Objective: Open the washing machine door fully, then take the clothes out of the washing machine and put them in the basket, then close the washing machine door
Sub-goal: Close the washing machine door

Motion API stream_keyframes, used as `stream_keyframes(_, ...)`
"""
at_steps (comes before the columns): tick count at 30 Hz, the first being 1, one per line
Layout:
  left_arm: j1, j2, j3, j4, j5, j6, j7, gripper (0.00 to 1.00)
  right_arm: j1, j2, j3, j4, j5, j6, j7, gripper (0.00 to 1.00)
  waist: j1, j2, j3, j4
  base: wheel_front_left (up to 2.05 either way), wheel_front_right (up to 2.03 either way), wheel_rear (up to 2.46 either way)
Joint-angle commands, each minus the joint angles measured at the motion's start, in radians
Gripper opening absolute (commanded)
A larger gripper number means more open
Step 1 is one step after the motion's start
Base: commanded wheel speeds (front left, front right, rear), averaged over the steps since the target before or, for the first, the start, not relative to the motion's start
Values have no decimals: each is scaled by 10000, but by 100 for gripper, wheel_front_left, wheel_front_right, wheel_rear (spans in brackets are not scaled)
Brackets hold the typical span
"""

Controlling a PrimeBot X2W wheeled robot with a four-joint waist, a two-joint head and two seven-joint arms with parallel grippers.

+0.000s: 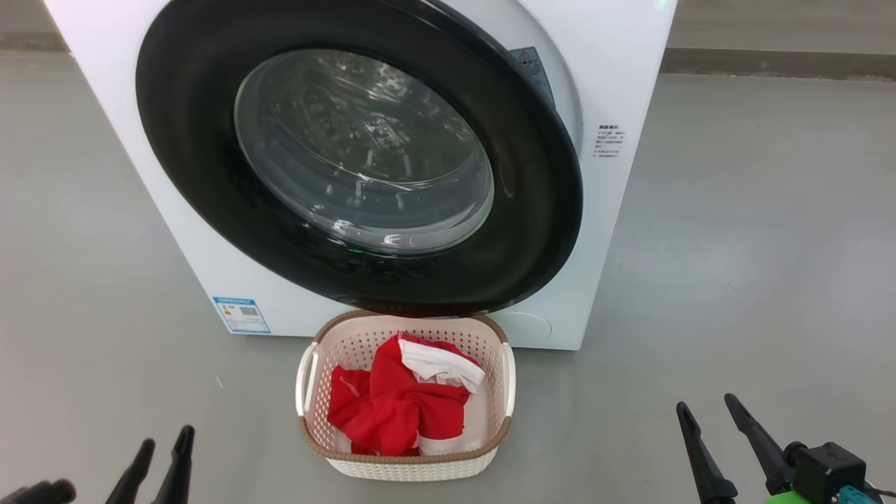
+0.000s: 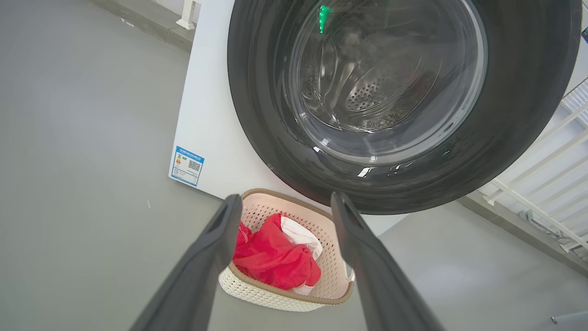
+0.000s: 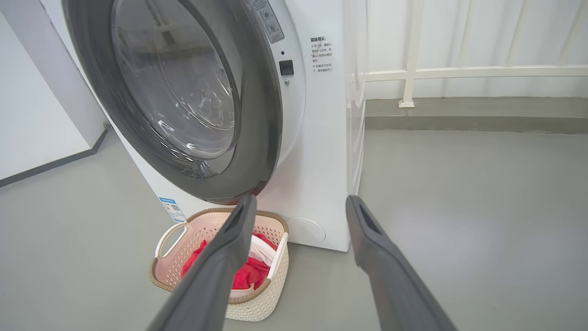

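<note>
The left hand [image 1: 166, 441] hangs low at the near left, the right hand [image 1: 707, 406] at the near right — both with fingers spread wide, holding nothing.

Left of the basket [image 1: 406, 469], the left gripper [image 1: 168, 434] has two slim black fingers that taper to narrow, rounded tips, with a rounded black knob [image 1: 43, 491] beside them. Right of the basket, the right gripper [image 1: 705, 400] has the same long dark fingers. They are rooted in a boxy black block [image 1: 826, 467] above a bright green part [image 1: 789, 498] and a teal piece [image 1: 850, 495]. Seen close in the wrist views, the fingers [image 2: 197, 266] are matte charcoal grey and broad, each with a shallow recess on its inner face.
</note>
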Motion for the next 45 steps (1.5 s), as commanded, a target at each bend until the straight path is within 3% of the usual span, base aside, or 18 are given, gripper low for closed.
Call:
stream_keyframes(1,-125,249,591,-250,237,-56,-124,100,-124,-209,103,-266,117,63,-65,100,0,0,-13,-22,0,0,0)
stream_keyframes(13,887,-870,2300,-1355,4031,-56,-124,100,-12,-219,-46,-346,97,63,-65,100,0,0,-132,-147,0,0,0)
stream_keyframes(23,1348,-1690,3168,-2235,6006,-56,-124,100,63,-174,-237,-440,61,63,-65,100,0,0,-185,-246,0,0,0)
stream_keyframes(34,1597,-2291,3342,-2402,6573,-56,-124,100,283,-2,-604,-484,-40,63,-65,100,0,0,-182,-279,0,0,0)
stream_keyframes(45,1535,-2383,3269,-2395,6652,-56,-124,100,275,119,-676,-476,-86,63,-65,100,0,0,-102,-306,0,0,0)
